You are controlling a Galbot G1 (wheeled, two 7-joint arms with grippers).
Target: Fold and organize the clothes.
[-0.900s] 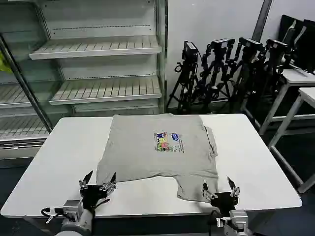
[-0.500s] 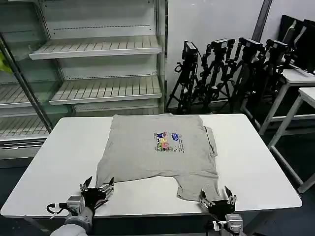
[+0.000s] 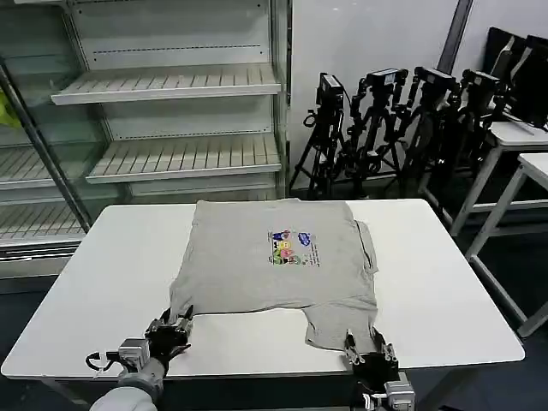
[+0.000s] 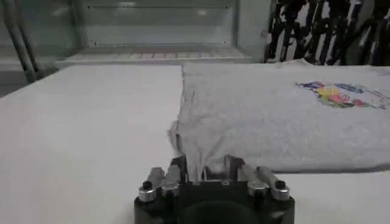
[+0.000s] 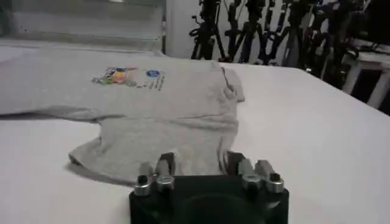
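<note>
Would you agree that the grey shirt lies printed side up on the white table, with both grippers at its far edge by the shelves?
Not quite. The head view shows the left gripper and right gripper at the near edge of the grey shirt, closest to the robot, not by the shelves. The rest holds: printed side up on the white table.

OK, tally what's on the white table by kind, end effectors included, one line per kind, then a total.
Grey shirt with a printed graphic: 1
End effectors: 2, the left end effector at the shirt's near left corner, the right end effector at the near right flap
Total: 3
</note>
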